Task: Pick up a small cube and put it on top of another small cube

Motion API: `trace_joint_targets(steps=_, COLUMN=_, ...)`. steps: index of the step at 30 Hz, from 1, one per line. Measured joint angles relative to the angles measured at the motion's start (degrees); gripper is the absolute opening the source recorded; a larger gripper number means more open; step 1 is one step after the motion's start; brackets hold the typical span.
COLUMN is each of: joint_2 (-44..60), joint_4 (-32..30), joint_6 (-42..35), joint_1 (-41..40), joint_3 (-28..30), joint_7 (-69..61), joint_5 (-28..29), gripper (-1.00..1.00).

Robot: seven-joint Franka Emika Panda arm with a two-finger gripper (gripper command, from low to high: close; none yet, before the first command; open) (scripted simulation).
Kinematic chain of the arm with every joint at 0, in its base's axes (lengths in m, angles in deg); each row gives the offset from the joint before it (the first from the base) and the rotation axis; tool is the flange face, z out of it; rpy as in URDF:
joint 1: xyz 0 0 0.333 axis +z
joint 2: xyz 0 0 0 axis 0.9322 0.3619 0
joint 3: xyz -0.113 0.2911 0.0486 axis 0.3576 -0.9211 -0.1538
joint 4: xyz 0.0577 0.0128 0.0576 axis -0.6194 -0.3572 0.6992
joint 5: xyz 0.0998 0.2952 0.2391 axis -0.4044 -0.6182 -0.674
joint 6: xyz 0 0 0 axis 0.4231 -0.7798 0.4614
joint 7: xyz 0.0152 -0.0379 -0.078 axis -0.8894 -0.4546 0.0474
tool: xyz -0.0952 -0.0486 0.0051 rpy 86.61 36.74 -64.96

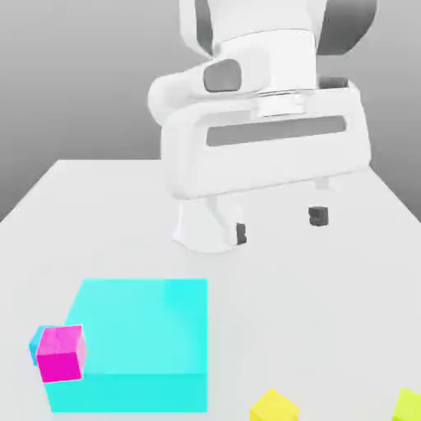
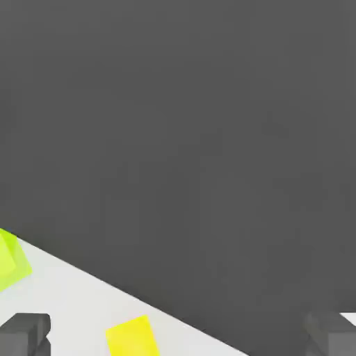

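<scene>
The gripper (image 1: 279,224) hung above the table (image 1: 329,296), fingers spread wide and empty; the small cube (image 1: 274,406) sat on the table near the front edge, between the big cyan block (image 1: 140,345) and what seemed a yellow-green cube (image 1: 409,404).
</scene>
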State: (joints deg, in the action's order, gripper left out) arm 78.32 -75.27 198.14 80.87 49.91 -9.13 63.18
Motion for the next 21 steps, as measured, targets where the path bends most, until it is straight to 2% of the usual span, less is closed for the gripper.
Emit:
trace_joint_targets(steps=5, joint_2=10.22, joint_4=-0.44, joint_6=3.5, joint_1=0.76, joint_3=-0.78, joint_7=-5.47, joint_5=0.57, gripper=0.0)
trace_joint_targets(steps=10, joint_2=20.23, joint_4=-0.86, joint_6=7.15, joint_1=1.29, joint_3=-1.22, joint_7=-9.06, joint_5=3.62, gripper=0.0)
trace_joint_targets(steps=14, joint_2=28.52, joint_4=0.48, joint_6=12.96, joint_1=1.12, joint_3=-1.73, joint_7=-10.25, joint_5=3.39, gripper=0.0)
trace_joint_targets(steps=15, joint_2=30.45, joint_4=0.88, joint_6=14.45, joint_1=0.87, joint_3=-2.03, joint_7=-10.43, joint_5=3.2, gripper=-1.0)
trace_joint_targets(steps=21, joint_2=31.42, joint_4=1.08, joint_6=15.12, joint_1=0.74, joint_3=-2.18, joint_7=-10.5, joint_5=3.12, gripper=-1.0)
